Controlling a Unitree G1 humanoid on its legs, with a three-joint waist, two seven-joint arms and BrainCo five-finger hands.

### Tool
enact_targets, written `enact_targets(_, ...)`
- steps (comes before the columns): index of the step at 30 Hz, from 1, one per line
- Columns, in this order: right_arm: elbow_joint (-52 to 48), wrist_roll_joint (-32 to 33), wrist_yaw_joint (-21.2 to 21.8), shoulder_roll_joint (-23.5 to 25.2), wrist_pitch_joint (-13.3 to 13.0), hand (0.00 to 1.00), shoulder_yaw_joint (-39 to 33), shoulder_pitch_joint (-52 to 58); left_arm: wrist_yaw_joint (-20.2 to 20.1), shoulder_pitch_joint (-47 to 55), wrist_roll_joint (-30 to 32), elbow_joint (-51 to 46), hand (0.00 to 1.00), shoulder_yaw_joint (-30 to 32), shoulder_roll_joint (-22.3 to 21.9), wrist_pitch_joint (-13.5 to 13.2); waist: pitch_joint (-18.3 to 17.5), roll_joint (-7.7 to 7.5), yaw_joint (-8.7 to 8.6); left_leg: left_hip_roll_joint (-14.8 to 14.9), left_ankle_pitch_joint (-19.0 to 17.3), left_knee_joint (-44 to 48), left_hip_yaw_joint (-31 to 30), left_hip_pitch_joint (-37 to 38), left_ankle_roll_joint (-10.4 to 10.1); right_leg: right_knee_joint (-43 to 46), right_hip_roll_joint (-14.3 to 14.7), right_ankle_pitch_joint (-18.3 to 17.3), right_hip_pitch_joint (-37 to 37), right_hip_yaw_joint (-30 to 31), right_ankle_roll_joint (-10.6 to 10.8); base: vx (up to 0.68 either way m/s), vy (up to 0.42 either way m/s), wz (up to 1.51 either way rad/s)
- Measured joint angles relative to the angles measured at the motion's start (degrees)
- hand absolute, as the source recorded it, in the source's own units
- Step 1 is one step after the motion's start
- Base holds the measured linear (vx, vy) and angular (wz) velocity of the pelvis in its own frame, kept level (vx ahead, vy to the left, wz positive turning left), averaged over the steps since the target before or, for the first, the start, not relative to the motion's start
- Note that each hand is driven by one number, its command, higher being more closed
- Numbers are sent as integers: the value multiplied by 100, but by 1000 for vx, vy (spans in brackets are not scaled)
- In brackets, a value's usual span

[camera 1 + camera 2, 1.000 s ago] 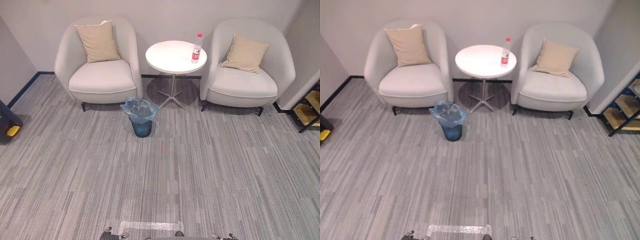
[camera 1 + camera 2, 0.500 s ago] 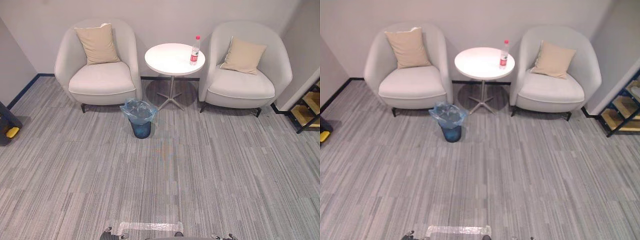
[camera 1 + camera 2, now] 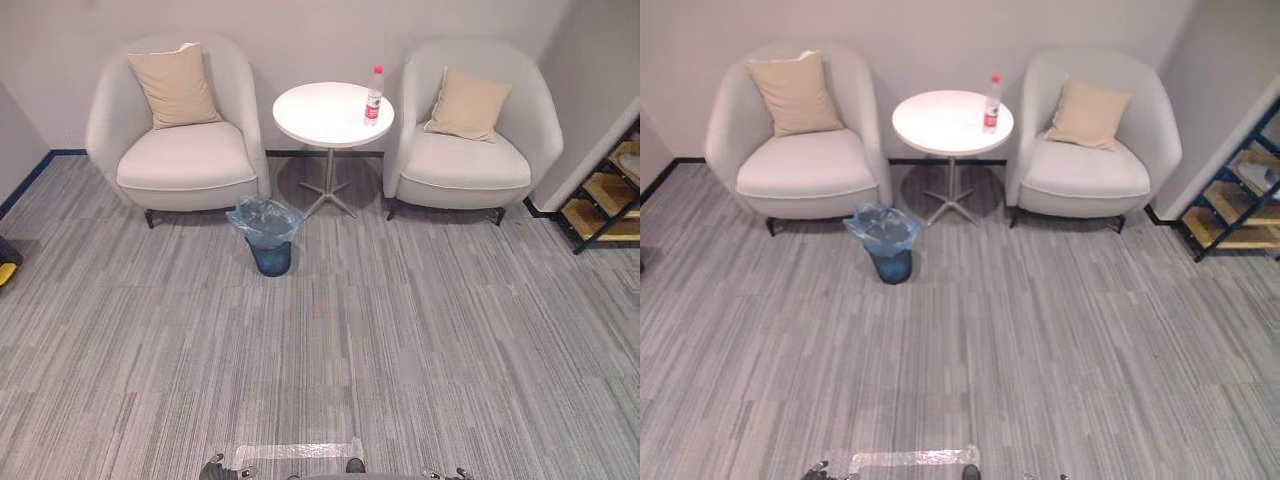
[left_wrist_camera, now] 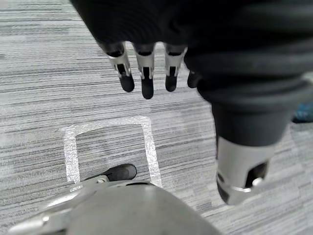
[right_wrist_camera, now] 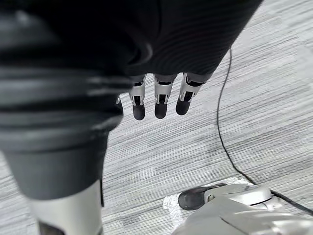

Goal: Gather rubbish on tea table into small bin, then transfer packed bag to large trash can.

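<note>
The tea table (image 3: 333, 112) stands between 2 armchairs set against the wall, the left armchair (image 3: 175, 160) and the right armchair (image 3: 468, 165). 1 bottle (image 3: 374, 96) stands upright on the table near its right edge. The small bin (image 3: 267, 236) sits on the floor (image 3: 420, 340) before the left armchair's right corner, to the front left of the table's foot.

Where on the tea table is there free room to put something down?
The tea table top is bare from its left rim across the middle; its right edge is taken by the bottle. The carpet between the small bin and the right armchair is free too.
</note>
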Motion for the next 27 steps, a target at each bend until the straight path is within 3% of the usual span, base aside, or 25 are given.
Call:
enact_targets(4, -21, -4, 25, -7, 2, 0, 32, -117, -2, -150, -16, -15, 0, -6, 68, 9, 118, -27, -28, 127, -279, 628, 248, -449, -65, 792, 59, -356, -577, 104, -73, -44, -34, -31)
enact_targets(8, -43, 2, 50, -18, -4, 0, 19, -94, -13, -264, -118, -18, 0, -53, 28, 6, 180, 72, -23, 328, -700, 1129, 231, -524, -230, 1011, 94, -616, -551, -285, -198, 14, -77, 2)
enact_targets(9, -81, 7, 51, -34, -8, 0, 11, -70, -28, -271, -120, -29, 0, -30, 7, 6, 205, 149, -35, 478, -904, 1487, 230, -661, -318, 1017, 165, -698, -460, -376, -278, 94, -106, 4)
enact_targets(11, -129, 23, 40, -19, -23, 0, -17, -28, -50, -262, -126, -115, 0, 158, -21, 8, 272, 156, -21, 729, -1073, 2466, 249, -928, -424, 1005, 258, -800, -354, -449, -366, 113, -88, 10)
enact_targets(14, -174, 78, 7, -29, -28, 0, -100, -24, -56, -251, -268, -424, 0, 584, -130, 14, 473, 168, 44, 1043, -659, 4713, 239, -1796, -357, 1408, 233, -1082, -116, -358, -509, 185, -101, -9)
enact_targets(15, -280, 129, -18, -37, -25, 0, -101, -8, -42, -204, -392, -468, 0, 644, -168, 7, 507, 177, 47, 1042, -835, 5040, 182, -1964, -352, 1520, 168, -1253, 25, -307, -549, 252, -16, -10)
enact_targets(18, -271, 131, -65, -37, -25, 0, -117, -16, -42, -165, -715, -525, 0, 701, -184, -9, 523, 169, 53, 854, -941, 4654, 118, -2293, -373, 1509, -10, -1425, 225, -192, -559, 228, 25, -13)
enact_targets(20, -268, 132, -78, -37, -20, 0, -135, -33, -34, -144, -852, -578, 0, 729, -206, -22, 535, 171, 86, 577, -854, 3716, 121, -2509, -339, 1348, -178, -1525, 378, -21, -485, 315, 110, -30)
enact_targets(21, -264, 130, -92, -38, -20, 0, -146, -55, -27, -141, -865, -581, 0, 739, -221, -27, 538, 173, 108, 437, -712, 3222, 97, -2513, -340, 1262, -242, -1566, 453, 58, -475, 395, 171, -44)
enact_targets(23, -231, 129, -103, -94, -26, 0, -142, -161, -26, -139, -892, -575, 0, 716, -289, -88, 511, 243, 243, 159, -88, 1816, -291, -2438, -389, 1039, -301, -1668, 574, 310, -343, 363, 216, -70)
enact_targets(24, -219, 130, -103, -127, -27, 0, -131, -195, -26, -139, -897, -564, 0, 682, -306, -106, 497, 289, 286, 149, 34, 1716, -417, -2485, -257, 1045, -250, -1772, 610, 418, -295, 419, 293, -82)
enact_targets(25, -159, 122, -102, -102, -24, 0, -126, -253, -51, -102, -903, -560, 0, 684, -254, -114, 471, 243, 325, 79, 273, 2012, -483, -2524, -32, 1229, -300, -1994, 631, 559, -199, 480, 276, -59)
enact_targets(26, -117, 114, -102, 42, -21, 0, -131, -252, -53, -57, -904, -566, 0, 691, -120, -124, 345, -17, 328, -78, -5, 2178, -329, -2576, 59, 1470, -485, -2132, 595, 595, -65, 516, 247, -41)
enact_targets(27, -124, 113, -97, 116, -28, 0, -165, -249, -51, -65, -904, -557, 0, 685, -77, -120, 288, -114, 311, -161, -98, 2196, -290, -2558, 79, 1751, -564, -2169, 459, 588, -11, 520, 186, -24)
